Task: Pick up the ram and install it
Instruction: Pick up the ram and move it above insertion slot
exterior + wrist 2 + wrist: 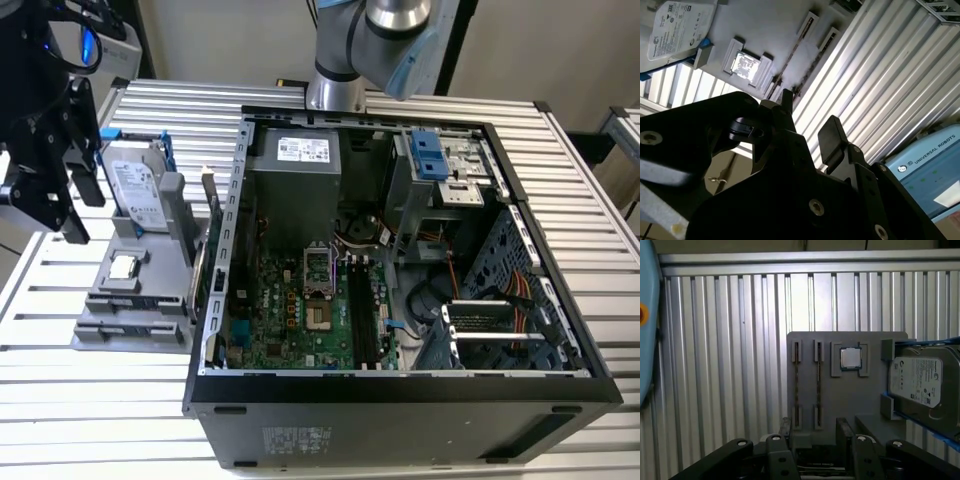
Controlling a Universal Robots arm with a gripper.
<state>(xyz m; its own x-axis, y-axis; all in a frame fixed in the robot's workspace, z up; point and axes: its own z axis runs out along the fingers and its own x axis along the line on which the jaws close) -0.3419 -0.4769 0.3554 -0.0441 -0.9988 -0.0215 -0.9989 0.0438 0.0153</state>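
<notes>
Near the tabletop's edge at the exterior view's left, your black two-finger gripper point(82, 205) hangs beside the flat grey plastic fixture tray point(840, 400), fingers apart, nothing between them. The ram point(796, 385), a thin dark board stick, stands on edge in a tray slot, near the square silver processor chip point(850, 358).

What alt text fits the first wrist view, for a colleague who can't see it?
The open gripper frames the edge of a grey tray lying on a ribbed metal table. The tray holds two thin sticks on edge in its slots, likely ram, plus a square processor and a hard drive.
</notes>
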